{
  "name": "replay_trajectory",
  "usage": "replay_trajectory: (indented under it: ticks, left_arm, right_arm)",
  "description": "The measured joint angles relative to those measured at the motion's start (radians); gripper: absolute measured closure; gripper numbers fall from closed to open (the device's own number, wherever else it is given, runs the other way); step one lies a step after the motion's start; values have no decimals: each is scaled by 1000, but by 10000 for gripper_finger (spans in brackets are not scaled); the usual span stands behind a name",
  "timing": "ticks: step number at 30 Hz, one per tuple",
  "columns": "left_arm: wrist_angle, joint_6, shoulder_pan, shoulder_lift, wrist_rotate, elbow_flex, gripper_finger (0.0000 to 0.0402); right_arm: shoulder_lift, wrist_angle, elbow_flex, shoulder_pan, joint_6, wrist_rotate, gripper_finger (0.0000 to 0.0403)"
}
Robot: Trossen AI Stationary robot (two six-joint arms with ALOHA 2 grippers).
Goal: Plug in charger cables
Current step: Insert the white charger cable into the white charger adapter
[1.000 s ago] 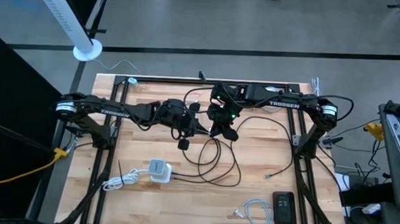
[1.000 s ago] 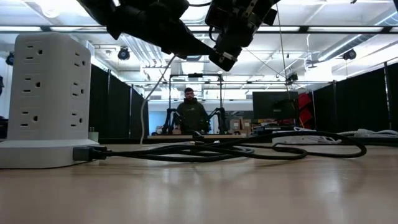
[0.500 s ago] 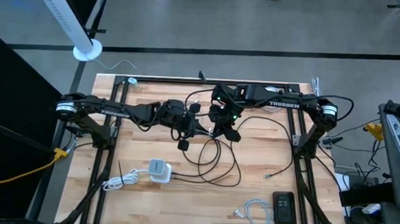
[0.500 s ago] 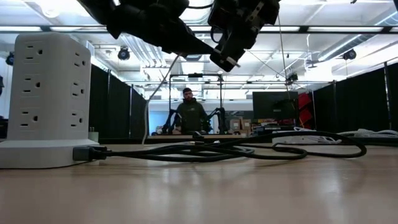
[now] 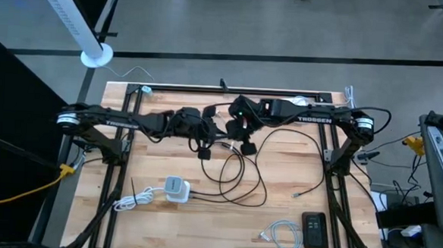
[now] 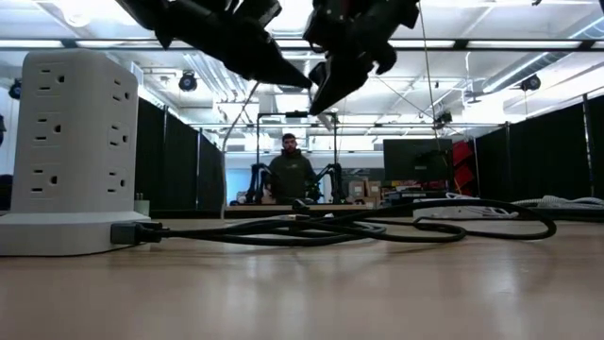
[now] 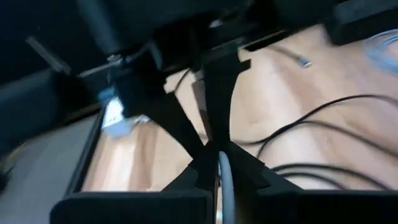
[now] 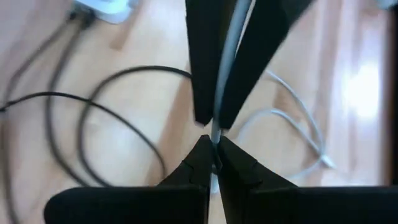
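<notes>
Being pinched: thin grey cable (image 8: 219, 93), by both closed tools, left tool (image 5: 214, 140) and right tool (image 5: 235, 133), above tabletop (image 5: 292, 219) | risk: cable being pulled free if tools are being drawn apart.

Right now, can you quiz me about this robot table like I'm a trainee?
1. True or false: the long black cable lies looped on the wooden table.
2. What are the left gripper and right gripper both pinching in mid-air?
3. The coiled white cable lies beside: A) the flat black device, B) the white outlet tower.
Key: 1 true; 2 one thin grey cable; 3 B.
</notes>
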Motion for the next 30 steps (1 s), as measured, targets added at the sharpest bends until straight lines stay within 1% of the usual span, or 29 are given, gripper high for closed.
replay_trajectory:
  ticks: [3, 6, 10, 12, 14, 17, 21, 22, 23, 24, 26, 27, 30]
  left_arm:
    - [-74, -25, 0, -14, -73, 5, 389]
    - [-153, -57, 0, -20, -110, 4, 370]
    - [-196, -123, 8, -48, -115, 5, 326]
    - [-252, -161, 11, -73, -132, 18, 299]
    - [-345, -193, 12, -106, -172, 40, 273]
    - [-445, -231, 13, -176, -283, 54, 240]
    - [-527, -322, 43, -246, -533, 52, 214]
    - [-558, -358, 66, -257, -575, 52, 212]
    - [-586, -394, 102, -266, -588, 52, 211]
    - [-614, -434, 148, -270, -582, 52, 212]
    - [-673, -481, 261, -267, -531, 52, 218]
    - [-703, -467, 321, -257, -491, 51, 223]
    - [-746, -346, 492, -211, -404, 50, 241]
  right_arm:
    - [0, 12, -2, -10, 1, 11, 403]
    - [0, 20, -2, -22, -3, 10, 403]
    - [0, 45, -2, -56, -5, 7, 403]
    - [0, 69, -2, -79, -3, 7, 403]
    - [-1, 87, -9, -104, 4, 6, 403]
    - [-2, 156, -47, -144, 30, 2, 403]
    - [-2, 364, -165, -196, 86, -58, 403]
    - [-2, 417, -199, -206, 103, -69, 403]
    - [-2, 461, -232, -213, 112, -73, 403]
    - [-2, 497, -261, -217, 122, -75, 403]
    - [-2, 543, -303, -219, 129, -76, 403]
    - [-2, 549, -315, -218, 131, -76, 403]
    - [-4, 551, -344, -210, 131, -94, 403]
